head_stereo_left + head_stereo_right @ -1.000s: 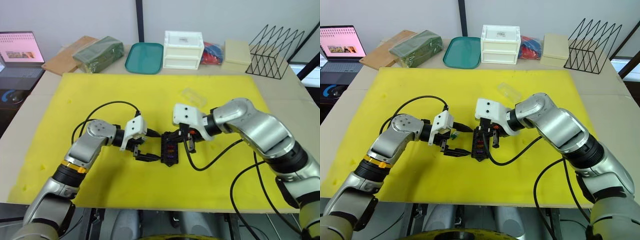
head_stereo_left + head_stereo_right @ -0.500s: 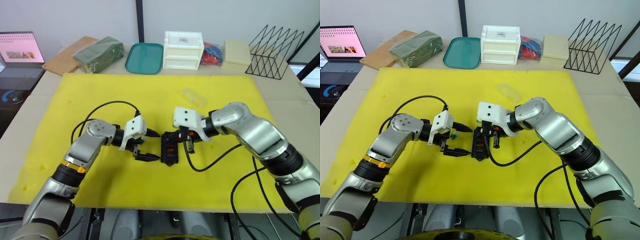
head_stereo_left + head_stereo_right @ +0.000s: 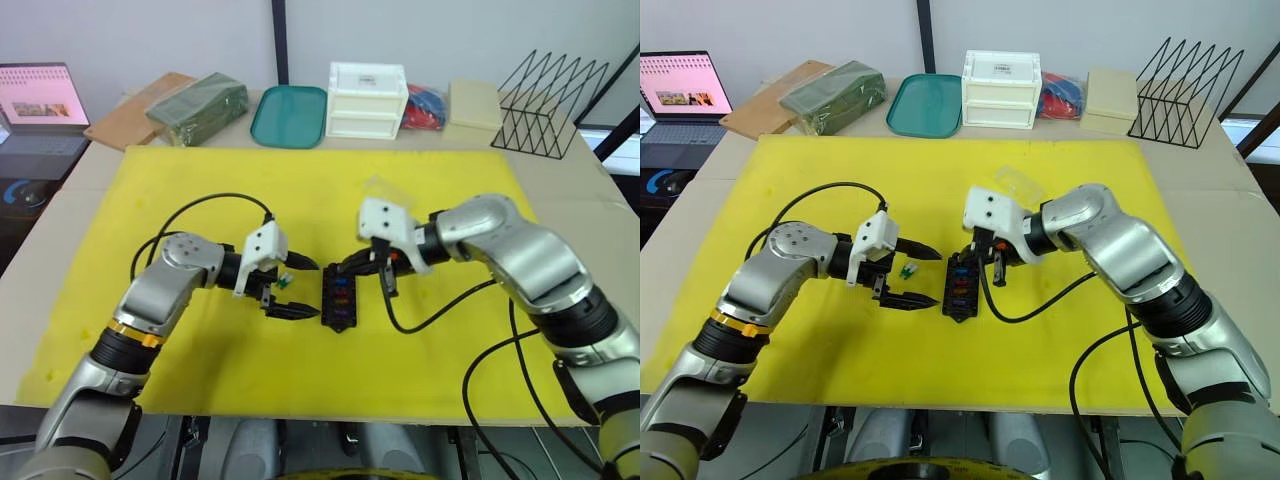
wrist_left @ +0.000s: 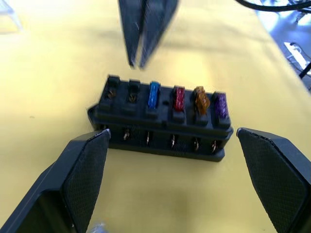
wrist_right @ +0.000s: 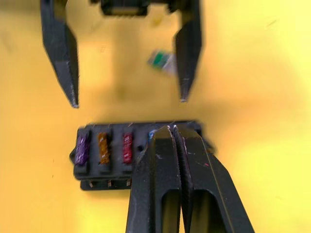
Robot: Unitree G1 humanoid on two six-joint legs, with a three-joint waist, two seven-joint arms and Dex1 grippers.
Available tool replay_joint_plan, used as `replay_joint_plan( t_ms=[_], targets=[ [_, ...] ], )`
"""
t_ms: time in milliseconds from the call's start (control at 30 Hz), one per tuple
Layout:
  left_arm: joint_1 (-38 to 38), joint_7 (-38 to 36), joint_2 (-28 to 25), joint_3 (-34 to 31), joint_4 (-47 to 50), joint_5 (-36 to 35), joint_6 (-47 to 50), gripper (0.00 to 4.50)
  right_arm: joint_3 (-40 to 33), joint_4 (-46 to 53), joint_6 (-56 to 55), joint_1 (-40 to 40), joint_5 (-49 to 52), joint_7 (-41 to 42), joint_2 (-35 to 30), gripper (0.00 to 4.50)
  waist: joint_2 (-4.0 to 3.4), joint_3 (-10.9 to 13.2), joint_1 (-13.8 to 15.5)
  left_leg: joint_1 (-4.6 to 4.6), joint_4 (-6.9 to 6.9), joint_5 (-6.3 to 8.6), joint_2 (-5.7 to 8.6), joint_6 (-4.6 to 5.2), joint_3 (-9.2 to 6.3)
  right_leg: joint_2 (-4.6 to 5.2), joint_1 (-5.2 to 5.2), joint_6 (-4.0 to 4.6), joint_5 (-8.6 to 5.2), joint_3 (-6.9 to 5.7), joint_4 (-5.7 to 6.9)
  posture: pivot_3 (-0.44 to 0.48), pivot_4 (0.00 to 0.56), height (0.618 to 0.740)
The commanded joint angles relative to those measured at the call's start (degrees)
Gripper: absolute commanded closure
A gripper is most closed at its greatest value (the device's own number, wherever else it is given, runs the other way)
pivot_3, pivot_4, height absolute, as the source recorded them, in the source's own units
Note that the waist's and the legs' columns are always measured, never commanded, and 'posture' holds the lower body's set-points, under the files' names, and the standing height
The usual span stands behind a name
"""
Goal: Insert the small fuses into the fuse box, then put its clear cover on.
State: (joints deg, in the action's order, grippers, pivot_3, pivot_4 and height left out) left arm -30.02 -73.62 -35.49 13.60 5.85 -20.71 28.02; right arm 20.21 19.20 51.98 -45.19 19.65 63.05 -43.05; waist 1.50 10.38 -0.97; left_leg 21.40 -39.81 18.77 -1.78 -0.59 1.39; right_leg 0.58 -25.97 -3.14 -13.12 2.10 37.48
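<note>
Fuse box sits mid-mat on the yellow mat, between the two grippers. Four blade fuses are seated in one row: blue, red, orange, purple. Two slots at the end of that row look empty.

Right gripper is pinched closed with nothing visible between the tips, which hover over the box's far end by the blue fuse, probably placed to press a fuse home.

Left gripper is spread wide and empty, just left of the box, fingers straddling its length, likely positioned to brace it or to grab the next fuse.

A green fuse lies loose on the mat between the left gripper's fingers, close to the box, so it's the obvious next pick.

Clear cover lies on the mat farther back, right of centre, apart from the box, parked there until the slots are filled.

Teal tray and white drawer box at the far edge aren't in play.
</note>
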Motion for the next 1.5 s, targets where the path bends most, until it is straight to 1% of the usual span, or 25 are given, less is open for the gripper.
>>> replay_joint_plan(
  t_ms=[33, 133, 167, 233, 300, 367, 400, 467, 567, 600, 700, 800, 833, 900, 1067, 1200, 1267, 1300, 1333, 1400, 1433, 1467, 1500],
  targets=[
    [-0.5, -0.4, -2.7, -4.6, 4.5, -4.7, 3.9, 0.0, -4.2, 2.8, -0.4, -0.8, 2.4, 0.9, -1.6, 4.47, 0.0, 0.0, 0.0, 0.03, 0.0, 0.0, 0.0, 0.0, 0.0, 0.0, -0.02, 0.0, 0.0, 0.0, 0.0, 0.0, 0.15, 0.74],
    [1.6, -1.8, -8.4, -8.5, 6.9, -7.2, 6.6, 0.0, -6.3, 4.9, -2.2, 1.4, 3.4, 2.3, -4.3, 4.47, 0.0, 0.0, -0.1, 0.04, 0.0, 0.0, 0.0, 0.0, 0.0, 0.0, -0.04, 0.0, 0.0, 0.0, 0.0, 0.0, 0.15, 0.74],
    [2.5, -2.4, -10.7, -9.9, 7.3, -7.9, 7.4, 0.0, -7.0, 5.4, -2.9, 2.2, 3.7, 2.8, -5.2, 4.14, 0.0, 0.0, -0.1, 0.03, 0.01, 0.0, -0.01, 0.0, 0.0, 0.0, -0.04, 0.0, 0.0, 0.0, 0.0, 0.0, 0.15, 0.74],
    [4.9, -3.3, -15.2, -13.2, 7.7, -9.2, 8.9, 0.0, -9.1, 5.8, -4.3, 4.3, 4.3, 3.9, -7.6, 3.83, -0.01, 0.0, -0.1, 0.02, 0.04, 0.01, -0.02, 0.01, 0.01, 0.0, -0.05, 0.0, 0.0, 0.0, -0.01, 0.0, 0.15, 0.74],
    [7.7, -4.1, -19.5, -17.3, 7.2, -10.6, 10.0, 0.0, -11.6, 6.1, -5.6, 6.8, 4.8, 5.0, -10.5, 3.1, 0.0, 0.0, -0.1, 0.03, 0.05, 0.0, -0.02, 0.01, 0.02, 0.01, -0.07, 0.0, -0.01, 0.0, -0.01, 0.0, 0.15, 0.74],
    [10.6, -4.4, -22.6, -20.9, 6.2, -11.0, 10.1, 0.0, -14.2, 6.0, -7.0, 9.5, 5.2, 6.1, -13.5, 2.48, 0.0, 0.0, 0.0, 0.04, 0.05, 0.0, -0.02, 0.01, 0.04, 0.02, -0.09, 0.0, -0.01, -0.01, -0.01, 0.0, 0.15, 0.74],
    [11.8, -4.2, -23.7, -22.1, 6.0, -10.9, 10.0, 0.0, -15.6, 5.6, -8.1, 11.0, 5.3, 6.9, -15.1, 2.07, -0.01, 0.0, 0.0, 0.04, 0.05, 0.01, -0.03, 0.01, 0.05, 0.02, -0.08, 0.0, -0.02, -0.01, -0.03, 0.0, 0.15, 0.74],
    [14.2, -4.7, -25.6, -24.0, 4.9, -10.7, 9.1, 0.0, -17.5, 5.1, -9.4, 13.5, 5.2, 7.6, -17.4, 1.37, -0.01, 0.0, 0.1, 0.03, 0.06, 0.01, -0.03, 0.01, 0.06, 0.03, -0.08, 0.0, -0.02, -0.01, -0.06, 0.0, 0.15, 0.74],
    [17.9, -5.2, -27.2, -27.2, 1.7, -10.0, 7.3, 0.0, -20.5, 2.8, -12.1, 19.4, 3.0, 7.9, -21.6, 0.25, -0.01, 0.0, 0.2, 0.03, 0.07, 0.01, -0.02, 0.01, 0.09, 0.03, -0.07, 0.0, -0.03, -0.01, -0.09, 0.0, 0.15, 0.74],
    [18.4, -4.8, -27.3, -27.4, 1.6, -10.0, 7.2, 0.0, -21.4, 1.4, -13.3, 20.7, 2.6, 8.3, -22.4, 0.03, -0.01, 0.1, 0.2, 0.02, 0.09, 0.01, -0.03, 0.01, 0.12, 0.03, -0.07, 0.0, -0.03, -0.01, -0.11, 0.0, 0.15, 0.74],
    [19.1, -4.7, -27.0, -27.2, 1.0, -10.1, 6.6, 0.0, -22.8, -1.4, -14.9, 22.9, 2.1, 8.1, -23.7, 0.03, -0.01, 0.1, 0.2, 0.03, 0.09, 0.0, -0.03, 0.01, 0.23, 0.03, -0.08, 0.02, -0.04, 0.02, -0.13, 0.0, 0.15, 0.74],
    [17.1, -4.5, -25.8, -25.1, 0.8, -11.0, 7.6, 0.0, -22.7, -1.9, -15.3, 22.7, 2.2, 7.9, -23.9, 0.03, -0.02, 0.1, 0.0, 0.0, 0.09, 0.0, -0.03, 0.01, 0.26, 0.01, -0.09, 0.02, -0.03, 0.05, -0.12, 0.0, 0.15, 0.74],
    [15.9, -4.3, -24.8, -23.8, 0.0, -10.7, 7.4, 0.0, -22.5, -0.9, -15.1, 22.4, 2.6, 7.6, -23.4, 0.03, -0.03, 0.1, 0.0, 0.0, 0.09, 0.01, -0.03, 0.01, 0.27, -0.01, -0.09, 0.01, -0.03, 0.05, -0.12, 0.0, 0.15, 0.74],
    [13.3, -4.0, -22.3, -21.7, -1.1, -11.9, 9.7, 0.0, -21.8, 1.1, -14.3, 21.3, 3.4, 6.7, -22.0, 0.03, -0.04, 0.1, 0.1, 0.0, 0.1, 0.0, -0.02, 0.01, 0.31, -0.01, -0.08, 0.0, -0.03, 0.05, -0.11, 0.0, 0.15, 0.74],
    [9.2, -3.6, -18.3, -17.9, -2.7, -15.2, 17.3, 0.0, -20.1, 5.2, -11.6, 18.1, 5.2, 5.1, -19.4, 0.03, -0.03, 0.1, 0.0, 0.03, 0.09, 0.01, -0.02, 0.01, 0.28, -0.02, -0.1, -0.01, -0.02, 0.08, -0.1, 0.0, 0.15, 0.74],
    [2.5, -3.9, -15.5, -14.5, -10.2, -19.2, 30.9, 0.0, -17.1, 6.9, -9.2, 13.5, 5.6, 3.3, -16.4, 0.03, -0.02, 0.1, 0.0, 0.02, 0.08, 0.0, -0.01, 0.01, 0.21, -0.04, -0.1, -0.01, -0.01, 0.08, -0.05, 0.0, 0.15, 0.74],
    [-1.5, -3.0, -14.0, -12.4, -14.6, -19.6, 37.1, 0.0, -16.4, 5.8, -9.8, 12.2, 4.8, 3.5, -16.4, 0.03, -0.02, 0.1, 0.1, 0.04, 0.07, 0.0, 0.02, 0.0, 0.22, -0.04, -0.1, -0.01, -0.01, 0.07, -0.06, 0.0, 0.15, 0.74],
    [-3.1, -3.1, -13.2, -11.5, -16.6, -19.7, 39.2, 0.41, -16.3, 5.4, -10.3, 11.7, 4.9, 4.0, -16.4, 0.0, -0.02, 0.1, 0.1, 0.02, 0.07, 0.01, 0.03, 0.01, 0.21, -0.03, -0.08, -0.02, -0.02, 0.07, -0.06, 0.0, 0.15, 0.74],
    [-4.5, -3.2, -12.4, -10.8, -18.8, -19.6, 40.8, 0.61, -16.1, 5.3, -10.2, 11.2, 5.3, 4.2, -16.2, 0.0, -0.02, 0.1, 0.2, 0.07, 0.07, 0.01, 0.05, 0.01, 0.23, -0.02, -0.11, -0.02, -0.02, 0.06, -0.07, 0.0, 0.15, 0.74],
    [-6.8, -4.3, -11.4, -9.2, -22.4, -19.2, 42.5, 1.29, -14.9, 6.2, -8.9, 9.6, 6.0, 3.9, -15.2, 0.0, -0.02, 0.1, 0.2, 0.08, 0.07, 0.01, 0.06, 0.01, 0.23, -0.01, -0.1, -0.02, -0.02, 0.06, -0.08, 0.0, 0.15, 0.74],
    [-7.9, -4.6, -11.2, -7.9, -23.6, -18.6, 43.0, 1.75, -14.3, 6.7, -8.3, 8.9, 6.2, 3.6, -14.7, 0.0, -0.01, 0.1, 0.1, 0.08, 0.07, 0.01, 0.06, 0.01, 0.22, -0.01, -0.1, -0.02, -0.02, 0.05, -0.08, 0.0, 0.15, 0.74],
    [-8.9, -4.4, -10.2, -7.5, -24.6, -18.8, 44.1, 1.99, -14.0, 7.2, -7.8, 8.5, 6.7, 3.7, -14.3, 0.0, -0.01, 0.1, 0.0, 0.08, 0.07, 0.01, 0.06, 0.01, 0.22, -0.02, -0.12, -0.02, -0.02, 0.06, -0.08, 0.0, 0.15, 0.74],
    [-9.7, -4.6, -9.7, -7.1, -25.6, -18.8, 44.6, 1.99, -13.5, 7.8, -7.1, 7.9, 7.3, 3.5, -13.6, 0.0, -0.01, 0.1, 0.0, 0.07, 0.07, 0.01, 0.05, 0.01, 0.19, -0.02, -0.12, -0.02, -0.02, 0.06, -0.06, 0.0, 0.15, 0.74]
  ],
)
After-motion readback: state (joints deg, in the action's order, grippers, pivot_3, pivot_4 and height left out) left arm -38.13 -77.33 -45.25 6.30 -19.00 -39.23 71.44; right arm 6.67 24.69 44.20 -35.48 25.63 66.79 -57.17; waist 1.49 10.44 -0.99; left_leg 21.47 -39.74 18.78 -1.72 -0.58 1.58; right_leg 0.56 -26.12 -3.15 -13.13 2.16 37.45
